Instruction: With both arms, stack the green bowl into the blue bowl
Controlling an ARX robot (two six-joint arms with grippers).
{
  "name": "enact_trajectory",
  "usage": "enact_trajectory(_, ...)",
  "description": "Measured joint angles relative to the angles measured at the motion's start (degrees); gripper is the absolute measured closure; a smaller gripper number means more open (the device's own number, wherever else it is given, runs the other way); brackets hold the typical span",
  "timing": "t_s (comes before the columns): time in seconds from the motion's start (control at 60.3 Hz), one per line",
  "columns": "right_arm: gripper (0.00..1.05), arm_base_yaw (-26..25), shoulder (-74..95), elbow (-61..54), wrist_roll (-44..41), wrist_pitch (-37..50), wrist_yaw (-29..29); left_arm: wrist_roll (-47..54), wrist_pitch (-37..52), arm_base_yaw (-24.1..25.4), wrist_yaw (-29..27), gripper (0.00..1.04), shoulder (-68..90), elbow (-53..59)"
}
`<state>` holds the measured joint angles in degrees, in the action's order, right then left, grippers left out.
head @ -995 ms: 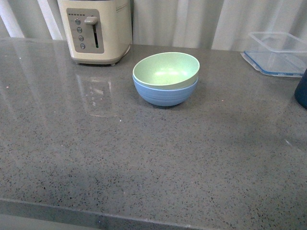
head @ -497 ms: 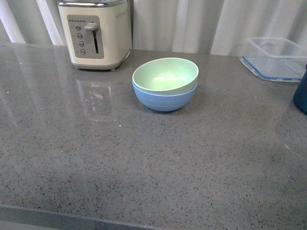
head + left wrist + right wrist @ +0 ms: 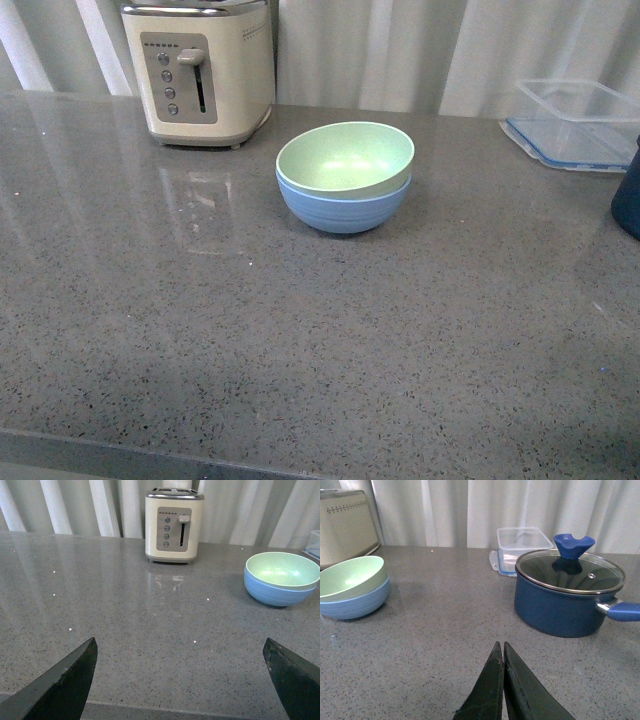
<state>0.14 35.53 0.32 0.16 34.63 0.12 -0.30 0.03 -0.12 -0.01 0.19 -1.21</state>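
The pale green bowl (image 3: 345, 158) sits nested inside the sky-blue bowl (image 3: 343, 210) on the grey counter, slightly tilted, in the middle of the front view. Neither arm shows in that view. In the left wrist view the stacked green bowl (image 3: 282, 570) and blue bowl (image 3: 275, 592) stand well away from my left gripper (image 3: 179, 642), which is open wide with only counter between its fingers (image 3: 65, 685). My right gripper (image 3: 500, 644) is shut on nothing, also far from the green bowl (image 3: 347, 577) and blue bowl (image 3: 355, 605).
A cream toaster (image 3: 198, 70) stands at the back left. A clear lidded container (image 3: 575, 120) sits at the back right. A dark navy pot (image 3: 565, 600) with a glass lid stands at the right, just showing at the front view's edge (image 3: 628, 200).
The front view's framing shifted slightly, so the bowls and toaster show a little lower. The bowls stay nested and in place.
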Motion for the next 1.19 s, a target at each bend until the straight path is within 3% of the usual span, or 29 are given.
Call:
enact_trajectory(0.431, 1.04, 0.0, -13.81, -0.02, 0.0, -12.9, -0.02, 0.0, 0.0, 0.0, 0.0, 0.07, 0.0, 0.0)
enact_trajectory(1.045, 1.04, 0.0, -25.83, -0.02, 0.0, -24.76, -0.04, 0.0, 0.0, 0.0, 0.0, 0.07, 0.0, 0.0)
enact_trajectory(1.127, 1.04, 0.0, -31.89, 0.0, -0.02, -32.85, -0.13, 0.0, 0.0, 0.0, 0.0, 0.07, 0.0, 0.0)
enact_trajectory(1.194, 1.04, 0.0, -34.69, 0.0, 0.0, -34.27, -0.15, 0.0, 0.0, 0.0, -0.04, 0.07, 0.0, 0.0)
